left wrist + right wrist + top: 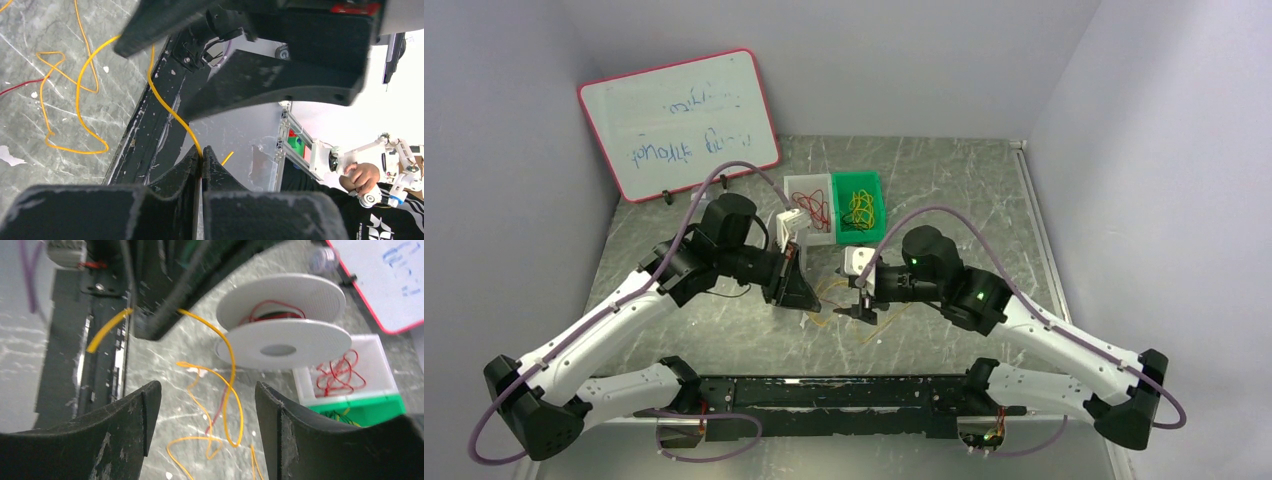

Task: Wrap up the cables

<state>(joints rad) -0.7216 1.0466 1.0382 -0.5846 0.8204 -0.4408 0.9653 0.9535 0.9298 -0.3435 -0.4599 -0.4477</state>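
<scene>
Wrapping looked barely begun on the grey worktop [944, 190]. A white bin [790, 200] and a green bin [880, 205] held tangled cables. The white spool [282, 337] carried only a few red turns. Yellow cables [232, 390] lay loose beside it. The left fingers [197, 167] pinched one yellow strand; the right fingers [135, 415] hung wide apart, empty.

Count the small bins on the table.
2: a white bin holding red wires, and a green bin of yellow wires to its right. No others visible, though one could be hidden.
</scene>
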